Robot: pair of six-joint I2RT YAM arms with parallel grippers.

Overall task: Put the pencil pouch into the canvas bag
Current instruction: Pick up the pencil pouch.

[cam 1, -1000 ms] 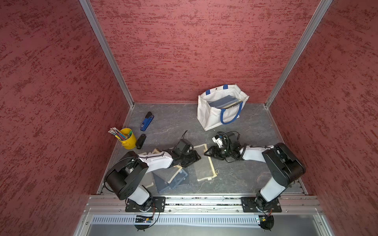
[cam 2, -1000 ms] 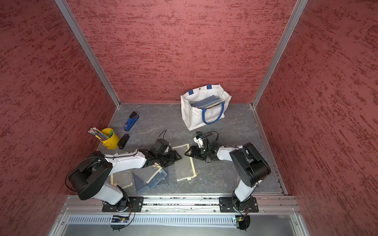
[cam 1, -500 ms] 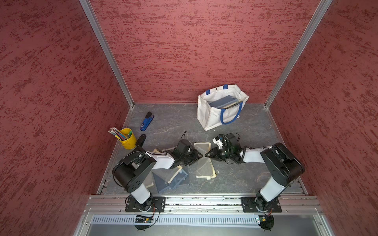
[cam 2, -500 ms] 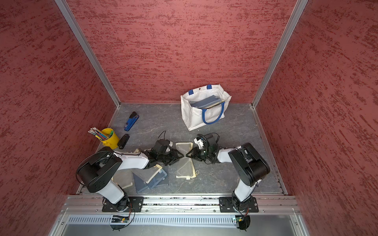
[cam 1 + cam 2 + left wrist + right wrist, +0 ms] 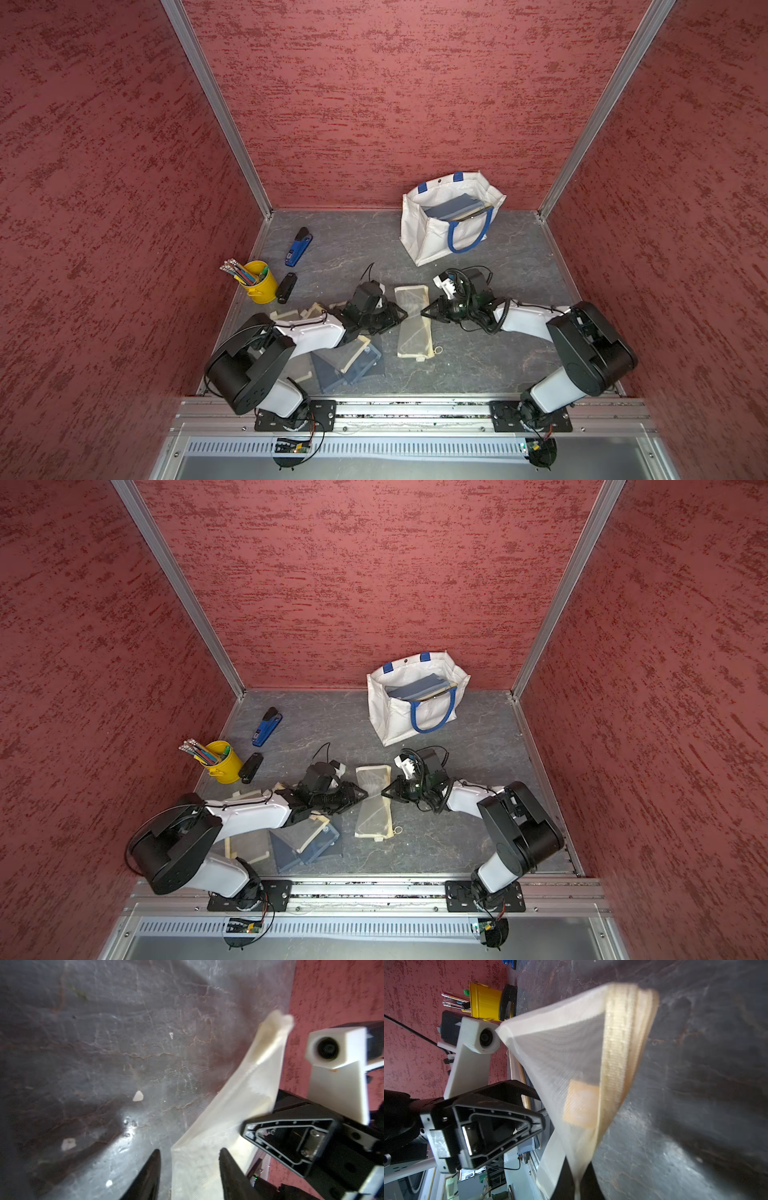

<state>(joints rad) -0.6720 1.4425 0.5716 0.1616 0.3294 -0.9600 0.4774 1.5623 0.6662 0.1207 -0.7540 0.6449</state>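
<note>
The right gripper (image 5: 424, 313) pinched shut on the facing edge of the pencil pouch (image 5: 415, 340), which had bunched narrower and slid between it and the left gripper (image 5: 404, 318).

- 1 canvas bag (image 5: 432, 241)
- 1 mesh pencil pouch (image 5: 413, 328) lying on its own, plus a heap of pouches (image 5: 345, 365) that overlap too much to count
- 1 yellow bucket (image 5: 264, 291), pencils inside too bunched to count
- 1 blue stapler (image 5: 298, 248)
- 1 black stapler-looking thing (image 5: 286, 288)
- 2 robot arms: left arm (image 5: 311, 334), right arm (image 5: 525, 322)
</note>
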